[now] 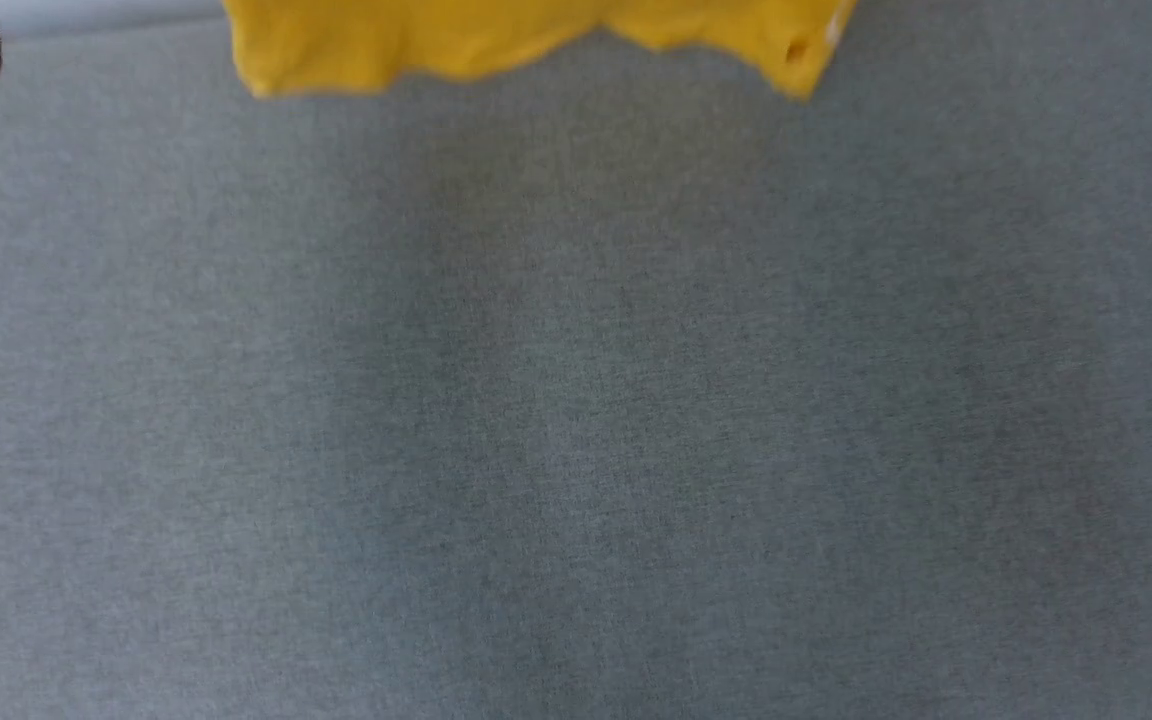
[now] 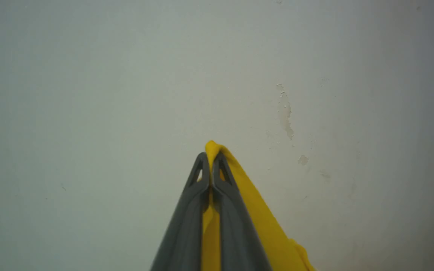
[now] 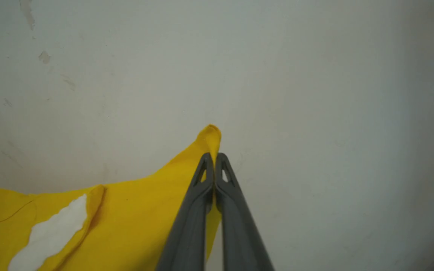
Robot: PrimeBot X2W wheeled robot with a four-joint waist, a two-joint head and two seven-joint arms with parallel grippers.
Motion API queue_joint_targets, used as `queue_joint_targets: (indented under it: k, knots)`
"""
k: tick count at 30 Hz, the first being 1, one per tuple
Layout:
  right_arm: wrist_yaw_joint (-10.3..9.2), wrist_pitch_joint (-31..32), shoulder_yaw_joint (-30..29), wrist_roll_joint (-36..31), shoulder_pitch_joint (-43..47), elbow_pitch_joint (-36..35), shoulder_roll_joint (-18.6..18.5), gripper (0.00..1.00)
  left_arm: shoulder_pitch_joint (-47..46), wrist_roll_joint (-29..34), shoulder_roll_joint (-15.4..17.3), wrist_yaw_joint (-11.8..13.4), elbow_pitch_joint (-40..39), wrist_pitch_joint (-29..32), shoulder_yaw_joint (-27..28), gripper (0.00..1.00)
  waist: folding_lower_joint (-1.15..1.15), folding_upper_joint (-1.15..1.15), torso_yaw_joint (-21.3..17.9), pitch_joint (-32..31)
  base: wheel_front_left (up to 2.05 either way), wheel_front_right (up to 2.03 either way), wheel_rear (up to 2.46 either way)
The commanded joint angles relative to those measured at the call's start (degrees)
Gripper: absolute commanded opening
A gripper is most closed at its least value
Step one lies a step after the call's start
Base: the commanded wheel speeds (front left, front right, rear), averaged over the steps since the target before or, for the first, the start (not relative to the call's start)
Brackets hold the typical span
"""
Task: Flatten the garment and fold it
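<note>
Left claw [image 2: 211,157] and right claw [image 3: 214,156] each clenched a pinch of the yellow garment [image 1: 496,40], which hung spread left to right between them, its lower hem over the far side of the grey counter [image 1: 576,400]; laying it flat likely meant lowering both together.

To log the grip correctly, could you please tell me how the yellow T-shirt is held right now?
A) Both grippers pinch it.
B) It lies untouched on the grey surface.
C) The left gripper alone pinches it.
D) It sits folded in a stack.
A: in the left wrist view the left gripper is shut on a peak of the yellow T-shirt, and in the right wrist view the right gripper is shut on another peak.
</note>
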Motion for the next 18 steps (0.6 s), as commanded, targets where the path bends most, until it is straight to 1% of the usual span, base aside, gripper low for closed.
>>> queue_joint_targets:
  k: [1,3,7,11,14,18]
  knots:
    - [-0.06,-0.9,0.5,-0.6,-1.2,0.9,-0.2,0.0,-1.1,0.4,-0.3,-0.3,1.0,-1.6,0.2,0.0,-0.02,0.0,0.8,5.4,0.0,0.0,0.0]
    - [-0.06,-2.4,1.7,-1.1,-3.1,2.6,-1.3,0.0,-2.7,0.3,-0.8,-0.7,2.7,-4.5,0.2,0.0,-0.02,0.0,1.6,7.5,0.0,0.0,0.0]
    - [-0.06,-5.1,3.7,-1.5,-5.0,5.0,-3.6,0.0,-3.5,0.4,-1.9,-3.0,5.5,-10.2,-1.1,0.0,-0.02,0.0,3.3,11.7,0.0,0.0,0.0]
    - [-0.06,-6.9,5.7,-0.3,-4.8,7.6,-4.8,0.0,-2.3,-0.2,-2.4,-5.4,8.4,-14.9,-2.0,0.0,-0.02,0.0,4.4,14.8,0.0,0.0,0.0]
    - [-0.06,-8.2,7.8,1.1,-3.8,8.8,-5.3,0.0,-0.6,-1.3,-2.7,-6.7,10.6,-17.0,-1.9,0.0,-0.02,0.0,4.8,15.9,0.0,0.0,0.0]
    - [-0.06,-9.2,12.0,5.2,-1.4,8.4,-6.0,0.0,2.2,-2.8,-2.6,-9.1,11.7,-18.2,-2.2,0.0,-0.02,0.0,5.1,15.9,0.0,0.0,0.0]
